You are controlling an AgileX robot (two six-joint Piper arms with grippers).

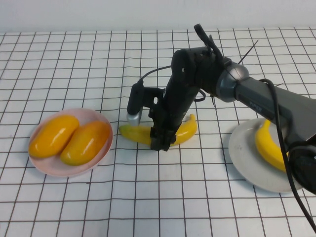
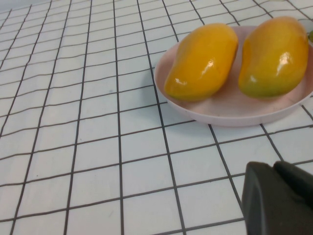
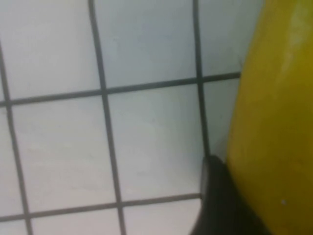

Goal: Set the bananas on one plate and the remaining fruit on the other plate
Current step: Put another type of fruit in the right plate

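One banana [image 1: 185, 131] lies on the checked cloth at the table's middle. My right gripper [image 1: 160, 140] reaches down over it, jaws either side of its middle. In the right wrist view a dark finger [image 3: 215, 196] presses against the yellow banana [image 3: 274, 122]. A second banana [image 1: 269, 145] lies on the grey plate [image 1: 247, 158] at the right. Two orange-yellow fruits [image 1: 53, 135] [image 1: 85, 142] rest side by side on the pink plate [image 1: 54, 168] at the left. My left gripper [image 2: 275, 169] is shut and empty, raised near that pink plate [image 2: 230, 110], out of the high view.
A white cloth with a black grid covers the table. The right arm and its cables stretch from the right edge over the grey plate toward the middle. Bare cloth lies between the pink plate and the middle banana.
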